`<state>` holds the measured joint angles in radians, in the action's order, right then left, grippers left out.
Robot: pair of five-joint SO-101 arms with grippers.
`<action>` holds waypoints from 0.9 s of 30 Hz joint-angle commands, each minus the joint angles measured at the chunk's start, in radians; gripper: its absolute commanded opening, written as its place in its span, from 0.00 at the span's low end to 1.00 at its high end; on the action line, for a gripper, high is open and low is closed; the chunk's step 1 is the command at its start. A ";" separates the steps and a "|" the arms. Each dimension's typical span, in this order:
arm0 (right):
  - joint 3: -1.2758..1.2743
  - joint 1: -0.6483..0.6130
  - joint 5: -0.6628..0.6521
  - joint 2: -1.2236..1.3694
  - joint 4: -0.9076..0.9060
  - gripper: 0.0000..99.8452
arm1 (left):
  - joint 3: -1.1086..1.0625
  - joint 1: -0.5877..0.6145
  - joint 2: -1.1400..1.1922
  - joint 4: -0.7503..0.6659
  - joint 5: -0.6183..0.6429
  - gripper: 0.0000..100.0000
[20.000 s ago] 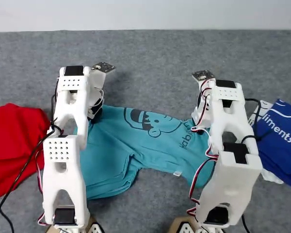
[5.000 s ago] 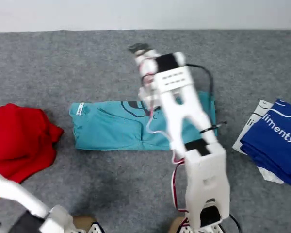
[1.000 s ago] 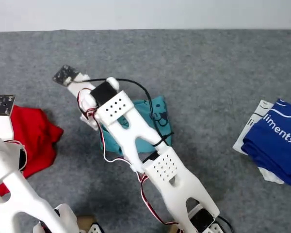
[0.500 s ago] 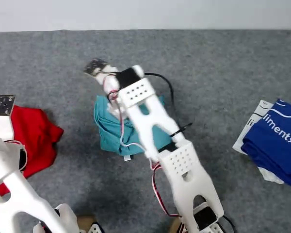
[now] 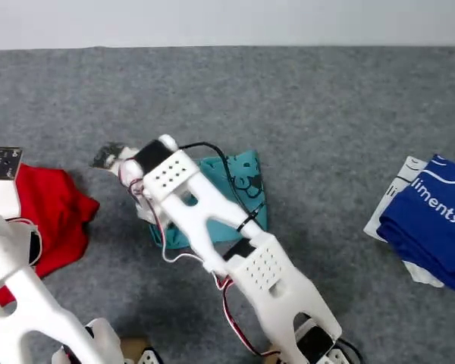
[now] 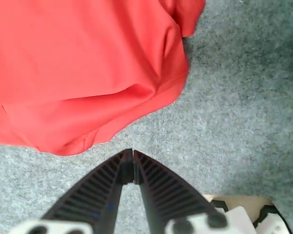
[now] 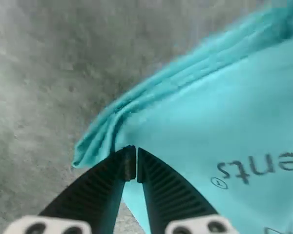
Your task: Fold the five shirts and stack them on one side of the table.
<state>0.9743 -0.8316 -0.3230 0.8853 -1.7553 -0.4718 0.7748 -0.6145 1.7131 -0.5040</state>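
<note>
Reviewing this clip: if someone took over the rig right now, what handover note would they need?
Left gripper: shut, empty, over the table beside the red shirt.
Right gripper: shut at the folded edge of the teal shirt; whether it pinches fabric is unclear.
Done: teal shirt folded small at mid-table; blue shirt lies folded on a white garment at the table's right side.
Left: move the teal shirt onto that stack, then fold and stack the crumpled red shirt.
</note>
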 commanded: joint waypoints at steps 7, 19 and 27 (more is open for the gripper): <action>0.064 0.174 -0.006 -0.127 -0.041 0.01 | 0.012 -0.005 -0.026 -0.018 -0.008 0.01; 0.081 0.476 -0.003 -0.025 0.054 0.01 | 0.013 -0.003 -0.026 -0.011 -0.008 0.01; 0.097 0.613 -0.009 0.139 0.182 0.01 | 0.012 -0.003 -0.026 -0.011 -0.008 0.01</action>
<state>1.0203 -0.2654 -0.3230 1.0050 -1.6218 -0.4718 0.7748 -0.6145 1.7131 -0.5040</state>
